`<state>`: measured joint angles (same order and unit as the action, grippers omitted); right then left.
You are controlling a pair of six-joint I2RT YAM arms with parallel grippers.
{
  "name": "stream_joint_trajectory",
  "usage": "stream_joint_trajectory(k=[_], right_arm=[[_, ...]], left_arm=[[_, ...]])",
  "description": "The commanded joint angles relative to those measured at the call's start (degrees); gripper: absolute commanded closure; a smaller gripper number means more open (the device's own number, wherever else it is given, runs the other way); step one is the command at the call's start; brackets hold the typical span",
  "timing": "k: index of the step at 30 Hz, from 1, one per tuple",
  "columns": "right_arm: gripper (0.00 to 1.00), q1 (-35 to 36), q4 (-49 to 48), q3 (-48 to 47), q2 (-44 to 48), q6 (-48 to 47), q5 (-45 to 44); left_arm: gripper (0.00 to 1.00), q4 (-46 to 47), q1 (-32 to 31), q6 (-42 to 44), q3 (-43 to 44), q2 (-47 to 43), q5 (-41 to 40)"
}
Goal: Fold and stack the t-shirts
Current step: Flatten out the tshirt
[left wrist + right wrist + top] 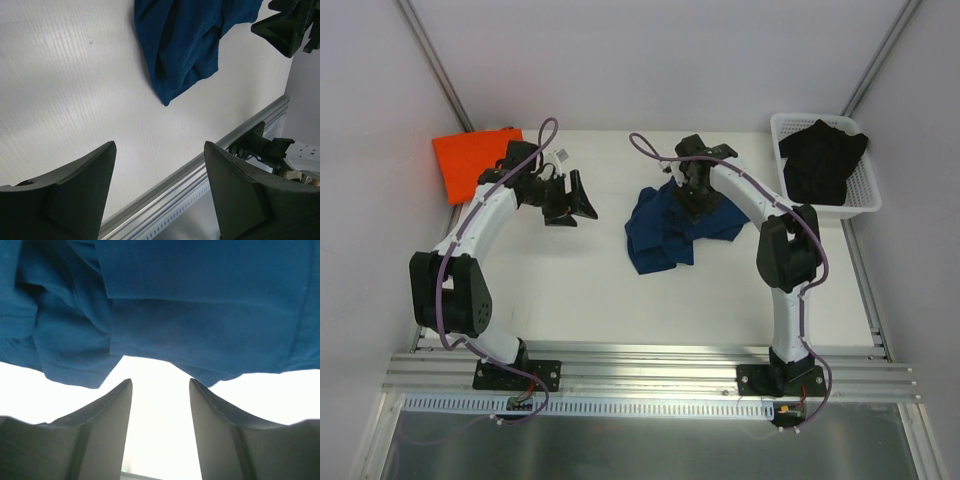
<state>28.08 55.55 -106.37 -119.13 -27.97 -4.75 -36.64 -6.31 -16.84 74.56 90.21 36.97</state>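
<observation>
A navy blue t-shirt [665,232] lies crumpled in the middle of the white table; its print is hidden. It also shows in the left wrist view [182,45] and fills the top of the right wrist view [200,305]. A folded bright orange t-shirt [470,160] lies at the far left. My left gripper [570,205] is open and empty over bare table left of the blue shirt. My right gripper [695,200] is open at the shirt's near edge, its fingertips [125,390] just short of the cloth, holding nothing.
A white basket [865,190] at the far right holds a black garment [823,160]. Metal rails [650,370] run along the table's near edge. Walls close in on the left and right sides.
</observation>
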Motion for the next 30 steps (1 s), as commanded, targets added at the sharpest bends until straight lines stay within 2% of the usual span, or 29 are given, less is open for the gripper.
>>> stream_joint_trajectory(k=[1, 5, 7, 12, 30], right_arm=[[0.48, 0.58, 1.93, -1.12, -1.45, 1.68, 1.85], [0.53, 1.28, 2.02, -0.86, -2.68, 1.69, 2.2], [0.6, 1.72, 2.19, -0.68, -2.86, 1.77, 2.56], [0.66, 3.21, 2.55, -0.25, -3.65, 1.95, 3.52], [0.67, 4.18, 2.28, -1.3, -8.48, 1.07, 1.94]], left_arm=[[0.28, -0.36, 0.5, 0.93, 2.25, -1.62, -0.76], [0.28, -0.27, 1.21, 0.23, 2.43, -1.88, -0.15], [0.28, -0.27, 1.47, 0.14, 2.6, -1.71, -0.23], [0.27, -0.27, 2.17, -0.38, 3.74, -1.27, 0.21], [0.27, -0.27, 4.46, -1.44, 3.74, -1.88, 0.65]])
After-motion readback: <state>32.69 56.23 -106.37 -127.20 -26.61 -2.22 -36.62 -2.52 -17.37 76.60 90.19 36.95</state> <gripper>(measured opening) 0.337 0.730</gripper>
